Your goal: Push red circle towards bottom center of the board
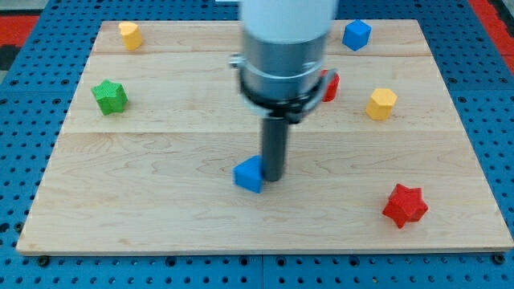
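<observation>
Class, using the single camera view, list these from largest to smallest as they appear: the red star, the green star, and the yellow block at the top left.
1. Red star, though it sits nearest the view's bottom, which may enlarge it.
2. Green star.
3. Yellow block, farthest up the board, so its real size is unsure.

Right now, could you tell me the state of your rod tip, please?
My tip: no gripper, holding nothing; it sits against the blue block's right side. The red block is mostly hidden behind the arm.
</observation>
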Robot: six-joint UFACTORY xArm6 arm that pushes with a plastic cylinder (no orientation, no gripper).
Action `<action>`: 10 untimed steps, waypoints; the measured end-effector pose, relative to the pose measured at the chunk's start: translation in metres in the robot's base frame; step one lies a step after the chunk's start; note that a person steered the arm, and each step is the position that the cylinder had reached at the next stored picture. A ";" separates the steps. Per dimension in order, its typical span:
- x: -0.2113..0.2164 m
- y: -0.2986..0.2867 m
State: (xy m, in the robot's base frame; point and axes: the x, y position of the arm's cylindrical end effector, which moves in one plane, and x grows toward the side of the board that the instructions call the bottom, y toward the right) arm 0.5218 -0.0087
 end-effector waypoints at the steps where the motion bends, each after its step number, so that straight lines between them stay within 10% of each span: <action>1: 0.002 -0.090; 4: -0.010 -0.188; 8: -0.220 0.069; 10: -0.171 0.096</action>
State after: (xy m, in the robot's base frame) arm 0.3510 0.0871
